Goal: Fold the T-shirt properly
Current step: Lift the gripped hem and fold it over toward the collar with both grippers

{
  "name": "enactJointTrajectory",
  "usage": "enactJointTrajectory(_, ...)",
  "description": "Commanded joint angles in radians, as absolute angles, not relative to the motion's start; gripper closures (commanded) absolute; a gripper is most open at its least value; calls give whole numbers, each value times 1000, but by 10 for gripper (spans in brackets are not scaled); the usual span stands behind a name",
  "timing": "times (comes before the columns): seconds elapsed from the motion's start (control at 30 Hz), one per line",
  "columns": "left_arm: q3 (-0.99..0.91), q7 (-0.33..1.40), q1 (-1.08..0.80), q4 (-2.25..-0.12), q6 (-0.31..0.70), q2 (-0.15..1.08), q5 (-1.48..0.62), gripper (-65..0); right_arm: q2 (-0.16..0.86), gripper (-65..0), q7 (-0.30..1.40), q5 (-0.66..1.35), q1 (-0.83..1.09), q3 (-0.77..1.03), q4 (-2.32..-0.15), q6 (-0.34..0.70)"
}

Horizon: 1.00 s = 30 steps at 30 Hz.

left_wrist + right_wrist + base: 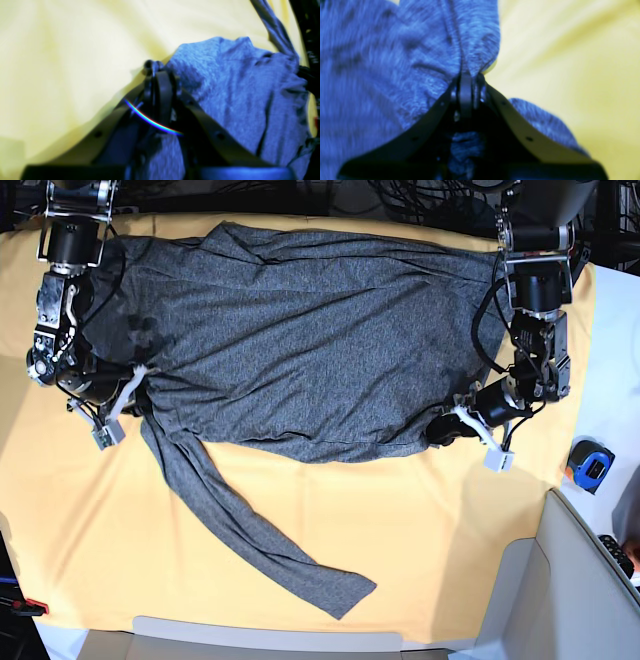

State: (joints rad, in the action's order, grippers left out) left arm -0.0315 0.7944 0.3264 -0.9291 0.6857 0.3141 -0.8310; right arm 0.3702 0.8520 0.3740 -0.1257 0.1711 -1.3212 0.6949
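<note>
Both claws were clenched on the shirt (300,350): left claw (445,427) at its hem corner, right claw (140,380) by the armpit. Thin, limp knit would sag; edges suited gripping.

Yellow-orange table cloth (420,530), evenly lit

A yellow-orange table cloth (420,550) covers the work surface, lying mostly flat with soft creases; in both wrist views it shows as a pale yellow, blurred expanse. At the right edge of the base view, off the cloth, a small blue and black tape measure (590,465) lies on a white surface. Just below it stands a grey panel (570,580) with a raised edge. A small red object (30,607) lies at the lower right edge. Dark cables (420,200) crowd the top of the base view.
</note>
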Motion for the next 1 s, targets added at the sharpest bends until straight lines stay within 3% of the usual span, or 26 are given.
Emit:
enactJointTrajectory(0.0,-36,800,340,-990,698,348,-849,0,384,0,885,357,-117,173,-1359,698)
enactJointTrajectory(0.53,-101,888,79,-1540,698,432,-849,0,394,0,883,357,165,446,-1722,698)
enactJointTrajectory(0.77,-248,983,36,-1644,698,430,-849,0,389,0,883,357,220,495,-1824,698)
enactJointTrajectory(0.97,-262,981,64,-1644,698,432,-849,0,349,0,886,357,145,493,-1845,698)
